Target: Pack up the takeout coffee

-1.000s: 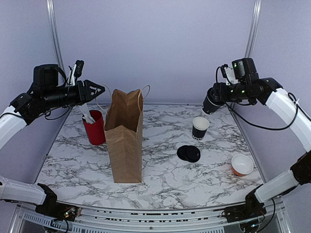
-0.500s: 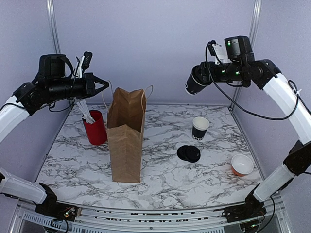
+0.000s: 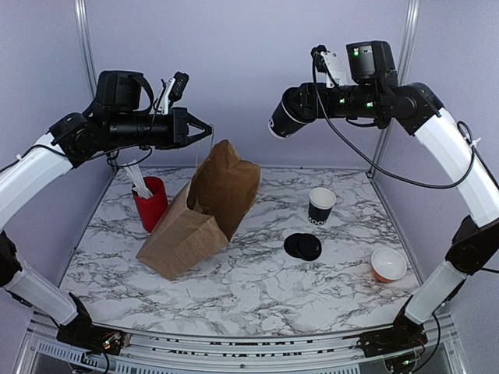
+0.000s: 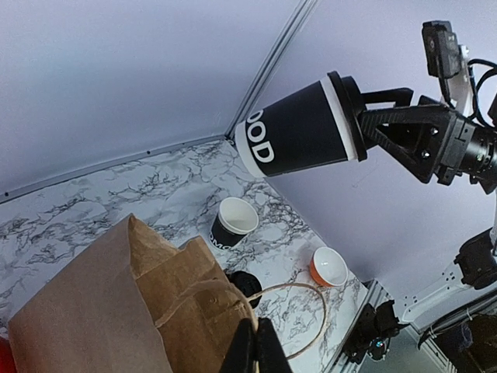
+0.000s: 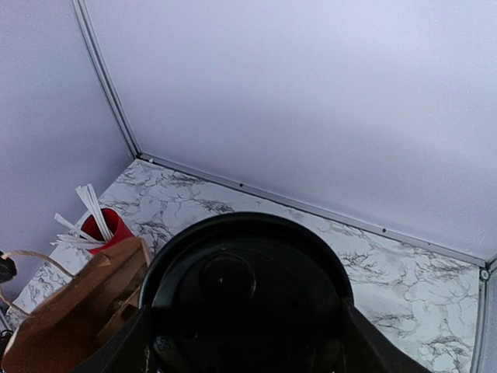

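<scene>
Coffee cup (image 3: 284, 121): hanging sideways in the air at the far middle, base pointing left toward the bag
Right gripper (image 3: 302, 107): clamping the cup at its lidded end
Left gripper (image 3: 204, 131): pinching shut on the string handle (image 4: 304, 307), tipping the paper bag (image 3: 201, 212) rightward
Doing it well: the mouth is looking half folded; likely needing lifting wider while the cup is turning upright, then lowering slowly

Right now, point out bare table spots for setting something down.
Bare marble: the table along its near edge, and between the paper bag and black lids. Crowded: red cup beside the bag; open cup, lids, orange bowl at right.
</scene>
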Motion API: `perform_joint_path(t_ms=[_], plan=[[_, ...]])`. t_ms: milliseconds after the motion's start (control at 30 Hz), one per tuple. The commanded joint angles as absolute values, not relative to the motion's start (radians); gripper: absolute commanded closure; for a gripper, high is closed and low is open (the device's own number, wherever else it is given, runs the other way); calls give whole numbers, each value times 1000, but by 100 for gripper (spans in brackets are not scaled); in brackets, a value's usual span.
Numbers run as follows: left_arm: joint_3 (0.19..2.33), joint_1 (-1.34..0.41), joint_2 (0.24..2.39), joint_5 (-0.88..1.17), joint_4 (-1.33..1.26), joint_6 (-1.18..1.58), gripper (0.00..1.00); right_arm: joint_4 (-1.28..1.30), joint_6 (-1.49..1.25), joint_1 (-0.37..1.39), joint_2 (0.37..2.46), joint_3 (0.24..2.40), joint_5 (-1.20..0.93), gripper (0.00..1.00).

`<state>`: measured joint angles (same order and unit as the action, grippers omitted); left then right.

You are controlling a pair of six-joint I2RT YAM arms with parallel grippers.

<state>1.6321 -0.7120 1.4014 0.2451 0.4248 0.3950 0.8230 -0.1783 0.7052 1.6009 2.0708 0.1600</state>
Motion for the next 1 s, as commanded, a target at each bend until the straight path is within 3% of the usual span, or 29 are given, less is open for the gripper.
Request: perform_joint_path(t_ms=[0,667,967], plan=[[1682,-751,1449,224,410,402,100,783,-176,742,1615,2146,133,34],[1868,-857,1631,61,263,547,100,796,-286,828,1615,1992,-41,36],[1687,-954,1588,-136,6,629,100,961,-276,828,1679,2061,-32,36]])
